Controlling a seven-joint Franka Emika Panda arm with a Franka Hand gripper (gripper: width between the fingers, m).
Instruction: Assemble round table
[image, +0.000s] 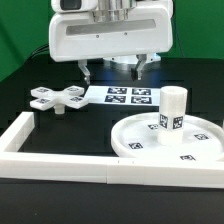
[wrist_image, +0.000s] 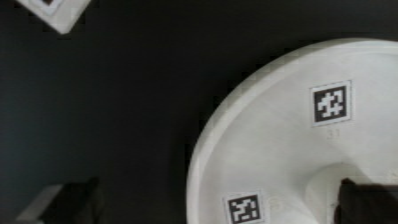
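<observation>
Gripper (image: 114, 70) was held spread apart and empty above the bench (image: 60, 135), while the disc (image: 200, 135), at the exterior view's right, was judged light, stiff, slippery and best taken by its rim.

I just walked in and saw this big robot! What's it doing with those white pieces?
A robot arm is building a little round table. Its jaws are open, holding nothing, hovering over the round disc's left edge. The short leg stands upright on the round disc; I can't tell if it's fixed there. The cross-shaped piece lies apart, toward the exterior view's left, not yet joined on.
</observation>
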